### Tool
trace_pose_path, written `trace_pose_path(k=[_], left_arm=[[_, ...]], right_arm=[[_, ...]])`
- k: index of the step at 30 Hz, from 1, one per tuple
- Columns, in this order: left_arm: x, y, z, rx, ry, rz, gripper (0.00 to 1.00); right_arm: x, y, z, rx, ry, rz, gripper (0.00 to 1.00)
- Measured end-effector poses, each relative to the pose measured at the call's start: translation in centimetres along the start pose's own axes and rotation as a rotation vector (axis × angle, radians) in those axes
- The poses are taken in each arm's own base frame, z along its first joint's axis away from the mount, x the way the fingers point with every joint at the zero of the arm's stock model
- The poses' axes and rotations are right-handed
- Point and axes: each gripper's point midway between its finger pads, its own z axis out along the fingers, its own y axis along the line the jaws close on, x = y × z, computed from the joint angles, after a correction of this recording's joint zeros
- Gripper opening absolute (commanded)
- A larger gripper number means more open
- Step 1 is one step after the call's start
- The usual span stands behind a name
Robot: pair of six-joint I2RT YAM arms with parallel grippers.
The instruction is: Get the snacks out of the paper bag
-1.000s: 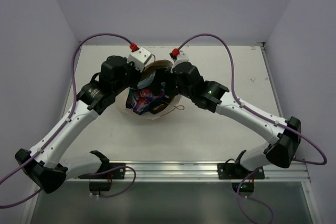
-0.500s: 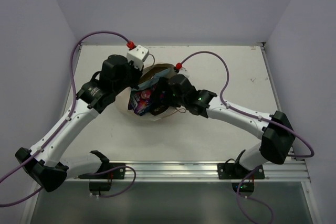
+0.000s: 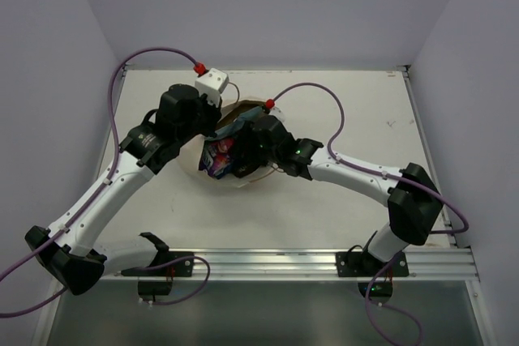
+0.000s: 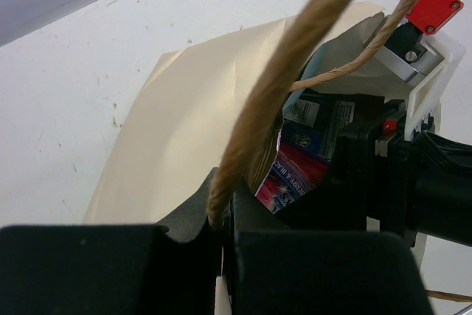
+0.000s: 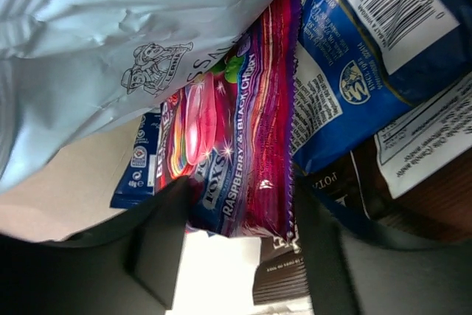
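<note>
- The work surface is a white table point(image 3: 357, 119) enclosed by lavender walls point(image 3: 268, 6). You will find the paper bag point(image 4: 184, 130) lying at the table's centre, with all visible snacks inside it.
- Left arm: it reaches the bag from 7 o'clock. The left gripper point(image 4: 227, 226) is clamped on the string handle point(image 4: 295, 57) – the cord runs straight into the closed gap between its fingers.
- Right arm: it enters from 4 o'clock, and its wrist sits in the bag's mouth. The right gripper point(image 5: 240, 197) is spread, with one finger on each side of the magenta packet's point(image 5: 243, 108) lower end.
- Around the magenta packet, in the right wrist view:
  - the teal packet point(image 5: 110, 35) lies at 10 o'clock and overlaps it;
  - a blue-and-white packet point(image 5: 361, 57) lies at 2 o'clock, touching its edge;
  - a brown packet point(image 5: 420, 204) lies at 4 o'clock – partly covered.
</note>
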Motion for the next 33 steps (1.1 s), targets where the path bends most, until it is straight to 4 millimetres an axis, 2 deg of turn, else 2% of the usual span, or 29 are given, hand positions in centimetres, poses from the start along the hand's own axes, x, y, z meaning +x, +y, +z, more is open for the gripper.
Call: trace_pose_path(k=[1,3,4,7,8,11,13,15,19,21,25,29,33], left_arm=[[0.0,0.0,0.0,0.000,0.001,0.000,0.00],[0.1,0.0,0.0,-0.002,0.002,0.000,0.00],[0.1,0.1,0.0,-0.004,0.002,0.000,0.00],[0.1,0.3,0.0,-0.018,0.003,0.000,0.00],[0.0,0.4,0.0,-0.023,0.002,0.000,0.00],[0.0,0.7,-0.1,-0.038,0.006,0.000,0.00],[0.0,0.9,-0.1,-0.051,0.010,0.001,0.00],[-0.1,1.2,0.0,-0.068,0.013,0.001,0.00],[0.3,1.7,0.1,-0.100,0.025,0.003,0.00],[0.3,1.8,0.1,-0.107,0.025,0.002,0.00],[0.4,1.9,0.1,-0.117,0.028,-0.013,0.00],[0.5,2.2,0.0,-0.134,0.029,-0.020,0.00],[0.5,2.3,0.0,-0.140,0.029,-0.022,0.00]], right_arm=[[0.1,0.0,0.1,-0.001,0.002,0.002,0.47],[0.0,0.2,0.3,-0.008,0.000,0.004,0.35],[0.0,0.2,0.3,-0.011,-0.001,0.006,0.22],[-0.3,0.5,0.2,-0.023,-0.010,0.004,0.04],[-0.4,0.7,0.2,-0.028,-0.013,0.000,0.00],[-0.8,1.3,-0.7,-0.052,-0.023,-0.012,0.00],[-1.5,2.1,-2.0,-0.082,-0.034,-0.026,0.00],[-2.3,3.2,-4.0,-0.123,-0.050,-0.043,0.00],[-4.7,5.4,-9.4,-0.224,-0.120,-0.083,0.00],[-6.2,6.5,-13.0,-0.284,-0.164,-0.113,0.00],[-9.3,7.5,-18.7,-0.364,-0.241,-0.161,0.00],[-12.5,6.1,-24.1,-0.382,-0.368,-0.185,0.00],[-16.9,2.8,-30.3,-0.315,-0.613,-0.201,0.00]])
